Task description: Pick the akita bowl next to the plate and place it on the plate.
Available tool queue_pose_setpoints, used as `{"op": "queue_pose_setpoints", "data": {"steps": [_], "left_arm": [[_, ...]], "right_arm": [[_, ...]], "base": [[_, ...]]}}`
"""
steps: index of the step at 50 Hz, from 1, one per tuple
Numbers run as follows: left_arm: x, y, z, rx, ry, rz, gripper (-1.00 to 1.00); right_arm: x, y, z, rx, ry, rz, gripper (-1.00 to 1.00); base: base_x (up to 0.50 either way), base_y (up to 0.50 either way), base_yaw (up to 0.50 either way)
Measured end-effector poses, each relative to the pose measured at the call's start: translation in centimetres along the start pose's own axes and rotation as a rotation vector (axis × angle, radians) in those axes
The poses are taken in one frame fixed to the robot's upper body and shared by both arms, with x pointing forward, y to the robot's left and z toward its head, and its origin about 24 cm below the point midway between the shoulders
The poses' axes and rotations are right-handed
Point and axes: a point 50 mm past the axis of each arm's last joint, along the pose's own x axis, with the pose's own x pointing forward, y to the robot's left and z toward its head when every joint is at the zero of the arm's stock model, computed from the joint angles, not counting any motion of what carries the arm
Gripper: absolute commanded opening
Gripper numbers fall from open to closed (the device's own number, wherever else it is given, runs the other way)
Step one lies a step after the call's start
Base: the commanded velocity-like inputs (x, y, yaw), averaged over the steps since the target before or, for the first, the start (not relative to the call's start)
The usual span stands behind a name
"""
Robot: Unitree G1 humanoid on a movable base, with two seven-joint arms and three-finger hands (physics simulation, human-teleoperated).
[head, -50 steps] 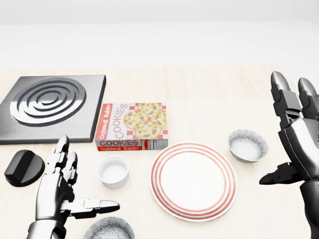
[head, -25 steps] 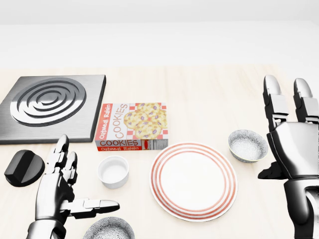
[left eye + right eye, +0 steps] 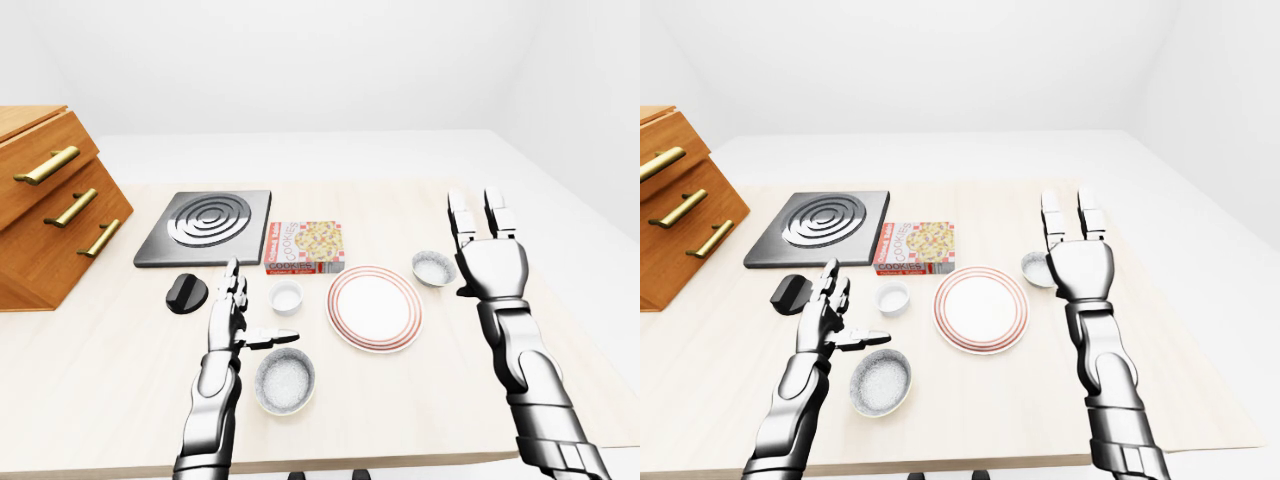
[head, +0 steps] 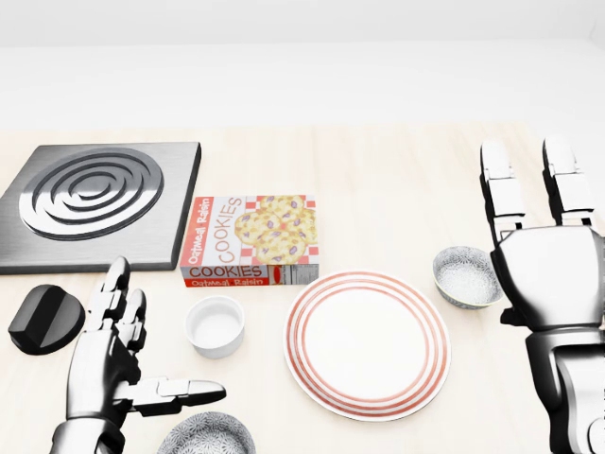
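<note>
The box (image 4: 250, 241) reads "COOKIES Oatmeal Raisin"; right hand (image 4: 553, 279) spread beside akita bowl (image 4: 465, 274), left hand (image 4: 99, 364) spread too.

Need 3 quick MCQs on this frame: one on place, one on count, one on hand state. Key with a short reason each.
1. In the head view, the small patterned bowl sits, relative to the plate: A left of it; B on it; C right of it.
2. Patterned bowls on the table: A one; B two; C three.
3. The right hand is: A open, empty; B shut on a bowl; C out of view.
C: it lies just off the plate's right rim.
B: a second bowl lies by the left hand.
A: its fingers stand spread, with nothing between them.
</note>
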Motion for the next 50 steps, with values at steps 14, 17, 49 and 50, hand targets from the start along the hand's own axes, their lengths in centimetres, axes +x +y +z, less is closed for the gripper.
{"op": "queue_pose_setpoints", "data": {"steps": [14,17,49,50], "left_arm": [[0.0,0.1,0.0,-0.008,0.001,0.003,1.0],[0.0,0.1,0.0,-0.01,0.001,0.004,1.0],[0.0,0.2,0.0,-0.025,0.001,0.011,1.0],[0.0,0.2,0.0,-0.026,0.001,0.011,1.0]], "right_arm": [[-0.3,1.6,0.6,0.004,-0.015,0.049,1.0],[-0.4,2.0,0.7,0.014,-0.012,0.064,1.0],[1.9,6.4,-0.5,-0.175,-0.094,0.144,1.0],[1.9,6.5,-0.6,-0.18,-0.095,0.152,1.0]], "base": [[0.0,0.0,0.0],[0.0,0.0,0.0],[0.0,0.0,0.0],[0.0,0.0,0.0]]}}
